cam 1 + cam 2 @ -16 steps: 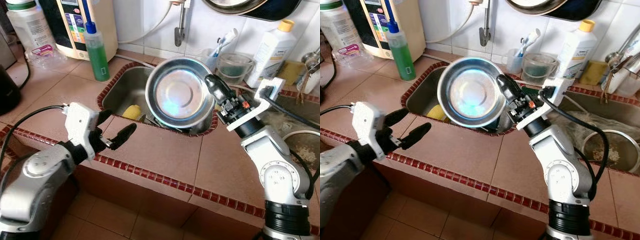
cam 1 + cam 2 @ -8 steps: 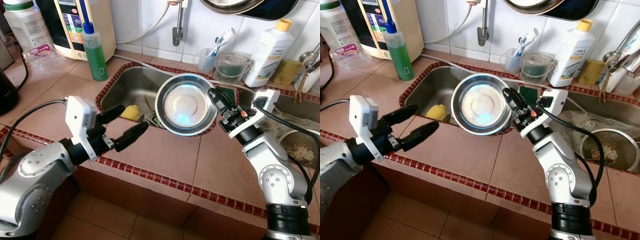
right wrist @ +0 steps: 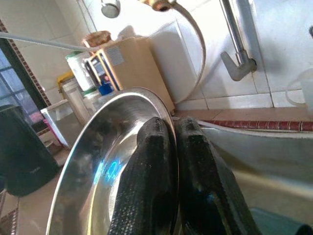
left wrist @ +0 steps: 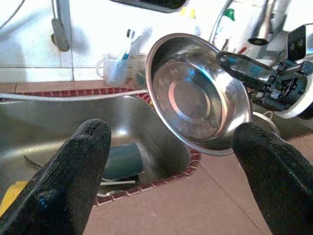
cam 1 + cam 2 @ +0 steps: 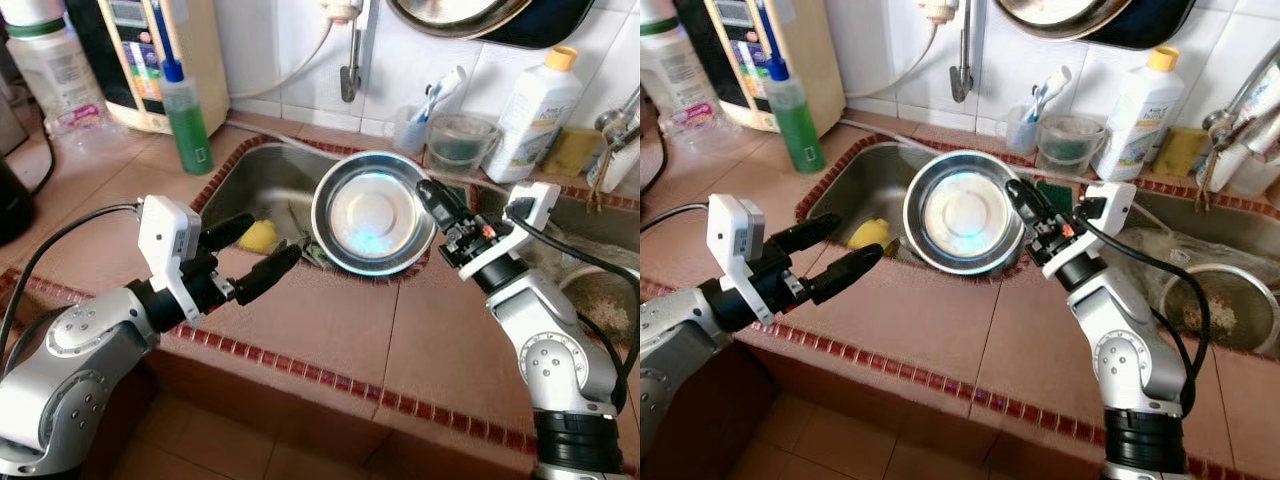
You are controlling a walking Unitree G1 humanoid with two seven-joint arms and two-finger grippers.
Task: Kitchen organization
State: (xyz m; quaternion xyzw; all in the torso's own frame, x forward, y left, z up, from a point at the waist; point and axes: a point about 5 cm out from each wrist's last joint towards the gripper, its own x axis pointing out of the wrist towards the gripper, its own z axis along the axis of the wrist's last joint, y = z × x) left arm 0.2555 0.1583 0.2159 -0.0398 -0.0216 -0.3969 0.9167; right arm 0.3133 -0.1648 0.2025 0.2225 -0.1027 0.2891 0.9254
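A round steel bowl (image 5: 370,212) is held tilted above the sink's (image 5: 262,180) right front corner, its inside facing me. My right gripper (image 5: 432,196) is shut on the bowl's right rim; in the right wrist view its fingers (image 3: 161,166) pinch the rim (image 3: 117,127). My left gripper (image 5: 255,255) stands open over the tiled counter edge, to the left of the bowl and apart from it. Between its two fingers (image 4: 73,171) the left wrist view frames the bowl (image 4: 195,93).
In the sink lie a yellow sponge (image 5: 258,236) and a dark cup (image 4: 120,161). A green soap bottle (image 5: 187,118) stands at back left. A toothbrush cup (image 5: 415,125), a glass jar (image 5: 462,138) and a white bottle (image 5: 532,105) line the back. A strainer (image 5: 1220,305) sits right.
My left gripper has moved a little further toward the bowl. The right gripper holds the bowl in much the same place; the camera has shifted slightly.
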